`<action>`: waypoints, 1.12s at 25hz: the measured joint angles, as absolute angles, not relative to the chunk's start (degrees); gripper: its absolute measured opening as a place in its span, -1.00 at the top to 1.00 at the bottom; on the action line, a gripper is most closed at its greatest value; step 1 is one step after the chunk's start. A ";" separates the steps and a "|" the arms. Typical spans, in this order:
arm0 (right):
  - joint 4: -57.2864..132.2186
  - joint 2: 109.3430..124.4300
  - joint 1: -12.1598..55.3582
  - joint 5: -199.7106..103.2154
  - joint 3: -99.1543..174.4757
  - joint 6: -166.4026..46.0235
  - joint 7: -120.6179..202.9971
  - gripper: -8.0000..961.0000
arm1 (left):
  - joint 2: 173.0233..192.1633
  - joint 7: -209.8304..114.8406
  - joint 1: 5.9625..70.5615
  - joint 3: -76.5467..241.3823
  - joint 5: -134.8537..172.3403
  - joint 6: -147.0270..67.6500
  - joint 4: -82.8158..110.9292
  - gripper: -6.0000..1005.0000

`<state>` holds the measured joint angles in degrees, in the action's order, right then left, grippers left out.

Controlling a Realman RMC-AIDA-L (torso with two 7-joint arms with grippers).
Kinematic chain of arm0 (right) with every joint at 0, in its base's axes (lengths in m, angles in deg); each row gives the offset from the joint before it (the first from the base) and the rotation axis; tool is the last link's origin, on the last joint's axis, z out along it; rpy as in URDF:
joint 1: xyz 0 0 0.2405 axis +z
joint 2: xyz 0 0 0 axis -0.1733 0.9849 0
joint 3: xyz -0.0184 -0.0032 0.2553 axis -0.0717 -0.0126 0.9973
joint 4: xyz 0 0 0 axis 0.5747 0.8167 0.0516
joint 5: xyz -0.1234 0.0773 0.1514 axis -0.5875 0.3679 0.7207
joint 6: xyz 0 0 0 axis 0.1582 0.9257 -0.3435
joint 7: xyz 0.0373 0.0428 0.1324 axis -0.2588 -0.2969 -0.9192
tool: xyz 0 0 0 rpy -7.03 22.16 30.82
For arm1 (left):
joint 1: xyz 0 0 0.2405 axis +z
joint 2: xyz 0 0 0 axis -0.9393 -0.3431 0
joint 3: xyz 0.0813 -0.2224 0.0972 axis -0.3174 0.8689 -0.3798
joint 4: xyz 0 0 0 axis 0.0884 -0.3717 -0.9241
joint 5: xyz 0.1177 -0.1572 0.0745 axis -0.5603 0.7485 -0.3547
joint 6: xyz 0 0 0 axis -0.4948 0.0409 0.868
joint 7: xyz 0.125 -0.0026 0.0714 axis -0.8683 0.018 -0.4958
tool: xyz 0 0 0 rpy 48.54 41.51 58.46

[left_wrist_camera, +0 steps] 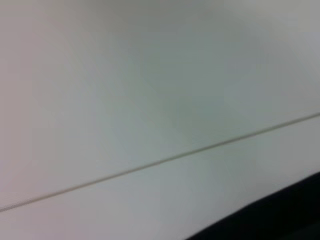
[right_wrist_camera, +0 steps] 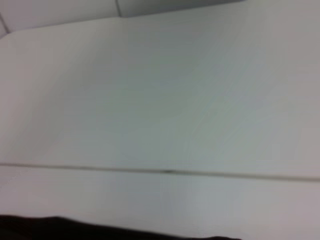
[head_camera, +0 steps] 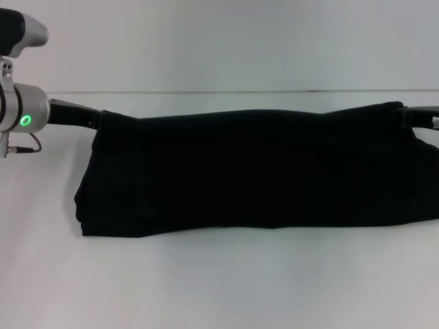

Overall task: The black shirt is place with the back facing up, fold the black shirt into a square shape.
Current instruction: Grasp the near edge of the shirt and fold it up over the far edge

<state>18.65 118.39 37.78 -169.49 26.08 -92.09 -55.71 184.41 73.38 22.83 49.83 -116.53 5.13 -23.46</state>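
Head view: black shirt (head_camera: 254,175) seemingly between claws.

Black shirt (head_camera: 254,175) spans table (head_camera: 219,288) mid-width — bare surface in front and behind.

The left arm reached in from the left edge of the head view, its silver wrist housing showing a lit green ring. The left gripper (head_camera: 96,118) extended forward from it, black fingers closed on the upper left corner of the black shirt (head_camera: 254,171). The right gripper (head_camera: 410,116) entered from the right edge and pinched the upper right corner. Both grippers stood level, well apart, holding 2 corners.
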 joint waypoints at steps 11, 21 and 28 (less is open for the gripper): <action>21.44 119.40 39.94 -169.49 25.04 -83.32 -52.87 0.89 | 184.65 72.95 22.73 49.83 -116.48 1.37 -21.84 0.75; 21.79 119.40 40.03 -169.51 25.07 -82.74 -52.85 0.89 | 184.89 72.79 22.54 49.74 -116.48 -0.86 -21.04 0.73; 21.79 119.49 40.00 -169.51 25.07 -82.67 -52.85 0.89 | 185.34 72.59 22.28 49.70 -116.39 -1.11 -21.03 0.73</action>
